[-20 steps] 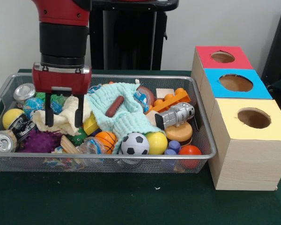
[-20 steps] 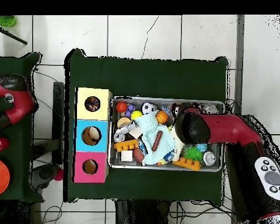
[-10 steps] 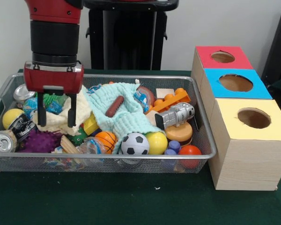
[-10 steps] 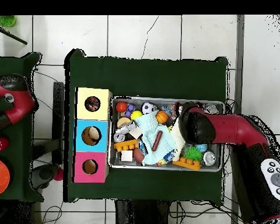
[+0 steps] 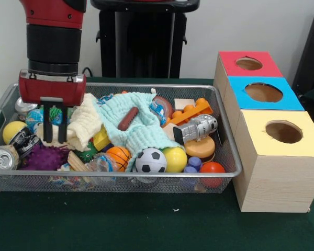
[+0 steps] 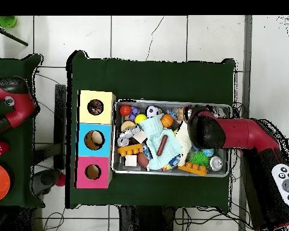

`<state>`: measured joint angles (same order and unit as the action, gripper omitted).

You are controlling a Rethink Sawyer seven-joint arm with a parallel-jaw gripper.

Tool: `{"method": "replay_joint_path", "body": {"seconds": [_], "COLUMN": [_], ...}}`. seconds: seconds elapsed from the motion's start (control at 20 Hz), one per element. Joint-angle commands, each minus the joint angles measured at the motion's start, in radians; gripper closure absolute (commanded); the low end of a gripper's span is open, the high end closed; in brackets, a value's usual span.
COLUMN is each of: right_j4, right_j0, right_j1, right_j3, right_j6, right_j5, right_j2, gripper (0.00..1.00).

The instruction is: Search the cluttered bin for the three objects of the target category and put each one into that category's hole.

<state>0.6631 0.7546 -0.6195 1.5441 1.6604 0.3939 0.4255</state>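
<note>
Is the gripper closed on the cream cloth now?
No: the gripper is only partly closed, its fingers at the cream cloth but not pinching it.

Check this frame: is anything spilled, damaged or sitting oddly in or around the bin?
Nothing has spilled outside the wire mesh bin. One oddity: the cream cloth is bunched up against the gripper, whose fingers are only partly closed at its edge. The mint green towel lies draped over other toys, with a brown sausage-shaped toy on top.
</note>
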Motion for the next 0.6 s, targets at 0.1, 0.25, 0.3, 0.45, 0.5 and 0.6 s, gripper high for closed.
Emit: {"method": "replay_joint_path", "body": {"seconds": [0.1,0.25,0.3,0.45,0.5,0.6], "right_j4": [0.070,0.077,0.080,0.091,0.095,0.102], "right_j0": [0.013,0.012,0.010,0.002,-0.001,-0.005], "right_j1": [0.060,0.073,0.077,0.088,0.093,0.111], "right_j3": [-0.034,-0.039,-0.042,-0.052,-0.056,-0.066], "right_j6": [-0.181,-0.173,-0.172,-0.165,-0.163,-0.149], "right_j5": [0.057,0.063,0.066,0.064,0.063,0.049], "right_j2": [0.074,0.072,0.071,0.067,0.066,0.062], "gripper": [1.00,1.00,1.00,1.00,1.00,1.00]}}
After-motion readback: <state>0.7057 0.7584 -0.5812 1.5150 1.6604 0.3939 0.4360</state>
